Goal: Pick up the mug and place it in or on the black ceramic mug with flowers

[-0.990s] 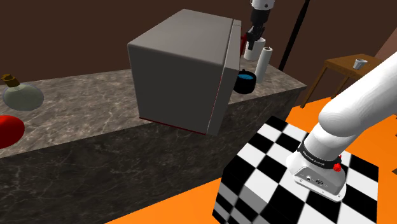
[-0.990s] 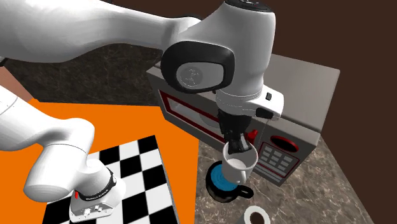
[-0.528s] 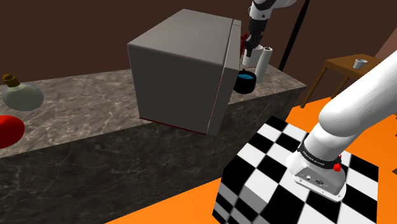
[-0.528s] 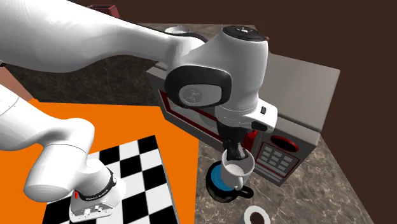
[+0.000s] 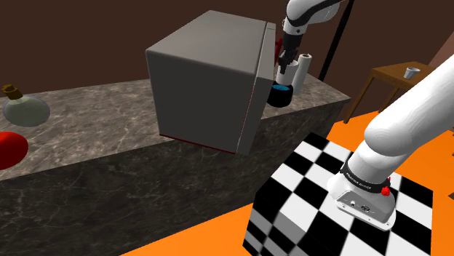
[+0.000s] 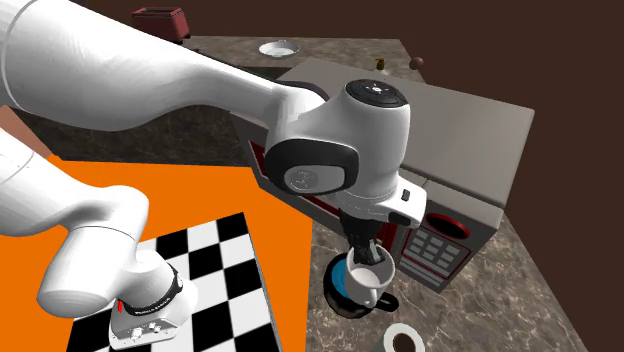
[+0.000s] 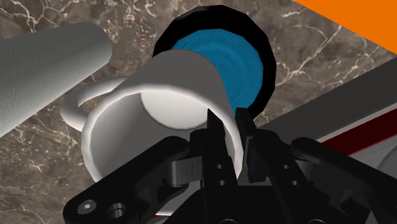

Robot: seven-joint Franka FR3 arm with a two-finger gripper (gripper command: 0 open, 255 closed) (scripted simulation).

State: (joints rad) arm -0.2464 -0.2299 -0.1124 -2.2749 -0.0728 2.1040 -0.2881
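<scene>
The hand (image 7: 229, 121) is gripping the white mug (image 7: 159, 95) by its rim over the black mug (image 7: 249, 63), which is sitting on the marbled table (image 7: 305, 70) beside a microwave (image 6: 470, 130), with orange floor (image 7: 362, 19) beyond.

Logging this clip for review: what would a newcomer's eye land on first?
The end effector clamps the rim of a white mug, holding it just over a black mug with a blue inside on the marbled counter. A big grey microwave stands beside them, and a white paper roll close by.
</scene>
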